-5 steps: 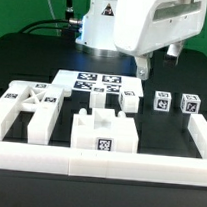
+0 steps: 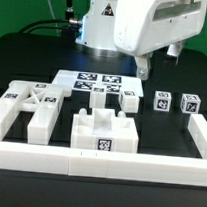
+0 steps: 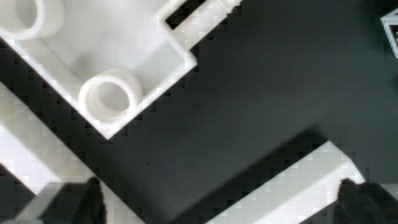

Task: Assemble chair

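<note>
Gripper [image 2: 142, 70] spread wide, empty, near marker board [image 2: 93, 85]; chair parts [image 2: 102, 131] lie loose, spaced apart inside border rails [image 2: 97, 167], prob. for easy picking.

In the exterior view the arm [image 2: 147, 24] was cut off at the top, and its body hid most of the pincer [image 2: 142, 66]. The tags [image 2: 104, 145] on the chair pieces [image 2: 31, 111] were too small to read. In the wrist view the fingers [image 3: 68, 205] were dark blurs, and the white piece with the round hole [image 3: 107, 70] ran off the edge.
</note>
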### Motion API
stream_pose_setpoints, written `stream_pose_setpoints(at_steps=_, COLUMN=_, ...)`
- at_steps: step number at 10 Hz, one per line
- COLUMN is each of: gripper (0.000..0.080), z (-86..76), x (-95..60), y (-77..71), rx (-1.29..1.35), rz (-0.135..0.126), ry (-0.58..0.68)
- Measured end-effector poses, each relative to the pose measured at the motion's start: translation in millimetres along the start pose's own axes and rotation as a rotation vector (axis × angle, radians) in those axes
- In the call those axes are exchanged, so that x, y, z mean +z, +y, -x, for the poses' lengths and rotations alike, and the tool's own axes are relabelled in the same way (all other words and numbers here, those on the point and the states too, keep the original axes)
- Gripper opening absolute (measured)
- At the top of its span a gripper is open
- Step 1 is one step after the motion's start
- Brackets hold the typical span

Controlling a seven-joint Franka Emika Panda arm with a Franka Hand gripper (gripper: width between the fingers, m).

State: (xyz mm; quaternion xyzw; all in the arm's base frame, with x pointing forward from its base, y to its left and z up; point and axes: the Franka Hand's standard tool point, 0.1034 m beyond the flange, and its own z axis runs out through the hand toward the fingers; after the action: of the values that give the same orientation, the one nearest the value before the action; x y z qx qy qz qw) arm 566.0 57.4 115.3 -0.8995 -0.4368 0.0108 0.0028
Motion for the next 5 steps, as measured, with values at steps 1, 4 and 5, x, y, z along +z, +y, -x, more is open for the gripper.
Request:
stream_pose_setpoints(at_steps=1, gripper=0.0650, z=2.6, x=4.1, y=1.8, rx=-0.018, rz=-0.002, ry=-0.002)
stream_pose_setpoints(at_steps=4, gripper=0.0650, z=19.0, x=32.3, y=34.8, rx=-0.143, rz=0.020, ry=0.018)
stream_pose_setpoints(at_steps=5, gripper=0.0650, z=24.3, x=40.6, y=42.4, rx=-0.174, rz=0.017, ry=0.017)
